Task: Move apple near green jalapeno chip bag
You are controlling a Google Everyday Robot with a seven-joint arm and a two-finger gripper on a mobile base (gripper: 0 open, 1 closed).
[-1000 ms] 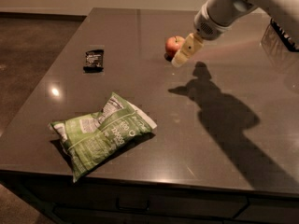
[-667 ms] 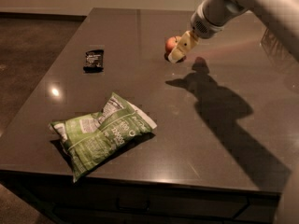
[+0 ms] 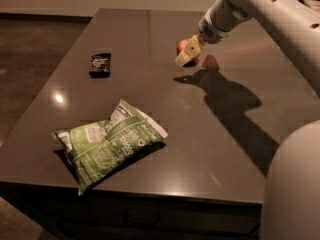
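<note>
Item: apple [image 3: 181,46], upper centre of frame, on table [image 3: 165,109]
- Position vs gripper [image 3: 183,58]: apple directly behind gripper tip, partly hidden by it; contact not certain
- Gripper open or closed: open
- Apple round, no long axis; visible part reddish-orange
- Green jalapeno chip bag [image 3: 107,144]: lower left of frame, well apart from apple; judged carry direction down-left

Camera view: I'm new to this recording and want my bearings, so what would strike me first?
The green jalapeno chip bag lies crumpled at the front left of the dark table. Farther back, the pale arm reaches in from the right, its gripper low at the small red apple, with a heavy shadow beside it. A black wrapper lies at the far left.
</note>
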